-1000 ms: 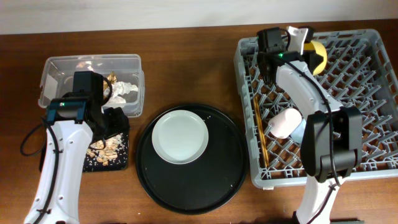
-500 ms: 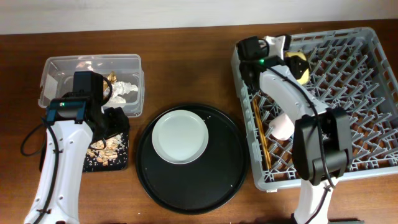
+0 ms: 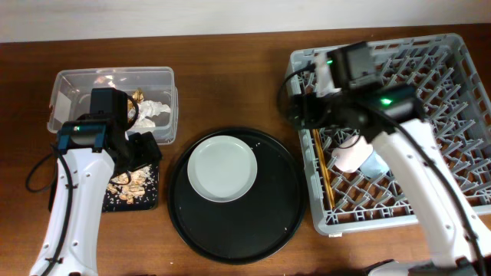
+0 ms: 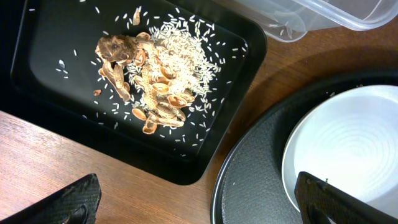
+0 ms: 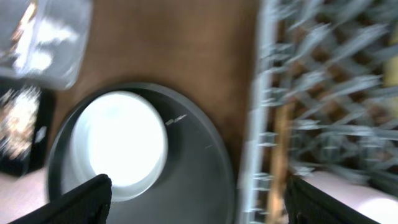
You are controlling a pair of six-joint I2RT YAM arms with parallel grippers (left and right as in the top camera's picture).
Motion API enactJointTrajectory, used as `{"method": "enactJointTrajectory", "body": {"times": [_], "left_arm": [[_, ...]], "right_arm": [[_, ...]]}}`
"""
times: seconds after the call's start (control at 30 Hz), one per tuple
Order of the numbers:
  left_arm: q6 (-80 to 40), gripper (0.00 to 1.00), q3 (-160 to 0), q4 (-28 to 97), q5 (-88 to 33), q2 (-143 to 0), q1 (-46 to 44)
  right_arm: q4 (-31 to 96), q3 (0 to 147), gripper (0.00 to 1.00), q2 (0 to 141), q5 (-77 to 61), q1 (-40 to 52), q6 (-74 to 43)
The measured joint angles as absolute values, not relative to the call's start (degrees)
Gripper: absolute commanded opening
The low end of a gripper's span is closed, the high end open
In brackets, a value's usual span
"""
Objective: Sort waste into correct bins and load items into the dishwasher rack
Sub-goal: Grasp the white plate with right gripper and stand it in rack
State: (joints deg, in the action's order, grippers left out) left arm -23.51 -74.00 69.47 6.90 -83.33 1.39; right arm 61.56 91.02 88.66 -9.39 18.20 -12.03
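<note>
The grey-green plate (image 3: 222, 169) lies on the round black tray (image 3: 261, 222). My left gripper (image 3: 143, 152) hangs open over the shallow black tray (image 3: 153, 201), whose food scraps (image 4: 155, 74) show in the left wrist view; nothing sits between its fingertips (image 4: 205, 208). The clear tub (image 3: 77, 84) holds white tissue (image 3: 153, 112) and a gold wrapper (image 3: 139, 96). My right gripper (image 3: 298, 109) is open and empty over the left rim of the dishwasher rack (image 3: 453, 92). In the rack lie the pink cup (image 3: 349, 153), the blue cup (image 3: 370, 162) and the chopsticks (image 3: 321, 170). My right arm hides the yellow bowl.
The right wrist view is blurred; it shows the plate (image 5: 118, 143), the round tray (image 5: 199, 174), the rack's edge (image 5: 264, 93) and the chopsticks (image 5: 280, 149). Bare wooden table (image 3: 230, 84) lies between the tub and the rack.
My right gripper has opened and swung from the yellow bowl at the rack's back toward the rack's left rim. The left arm has not moved.
</note>
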Motion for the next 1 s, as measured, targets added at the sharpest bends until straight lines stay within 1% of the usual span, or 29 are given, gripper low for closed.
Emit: {"method": "enactJointTrajectory", "body": {"times": [0.07, 0.17, 0.27, 0.43, 0.53, 0.6, 0.67, 0.7, 0.73, 0.93, 1.0], "left_arm": [[-23.51, 0.99, -74.00, 69.60, 6.90, -83.35, 1.39], [-23.51, 0.99, -74.00, 69.65, 6.90, -83.33, 1.39], [-23.51, 0.99, -74.00, 69.84, 6.90, -83.33, 1.39], [-23.51, 0.99, -74.00, 70.08, 6.87, -83.33, 1.39], [-23.49, 0.99, -74.00, 70.06, 6.87, -83.35, 1.39], [-23.51, 0.99, -74.00, 70.06, 6.90, -83.33, 1.39], [-23.51, 0.99, -74.00, 70.06, 6.87, -83.33, 1.39], [-23.51, 0.99, -74.00, 70.06, 6.87, -83.33, 1.39], [-23.49, 0.99, -74.00, 70.08, 6.87, -83.33, 1.39], [-23.49, 0.99, -74.00, 70.08, 6.87, -83.35, 1.39], [-23.49, 0.99, -74.00, 70.06, 6.87, -83.33, 1.39]], "right_arm": [[61.60, 88.77, 0.88, 92.62, -12.99, 21.82, -12.19], [61.56, 87.42, 0.80, 100.90, -14.68, 27.24, -14.17], [61.10, 86.87, 0.70, 109.84, -15.31, 30.48, -17.30], [57.32, 86.80, 0.42, 119.96, -15.53, 31.90, -21.80], [56.97, 86.54, 0.30, 120.53, -12.56, 32.25, -26.24], [56.84, 85.93, 0.29, 120.64, -11.25, 32.27, -27.86], [56.99, 85.65, 0.15, 120.75, -11.22, 32.32, -28.56], [56.97, 85.65, 0.06, 120.75, -11.20, 32.32, -28.64], [57.10, 85.62, 0.04, 120.77, -11.18, 32.34, -28.69], [57.95, 85.65, 0.04, 119.72, -11.18, 32.25, -28.23], [60.73, 85.65, 0.04, 115.35, -8.45, 31.53, -27.68]]}}
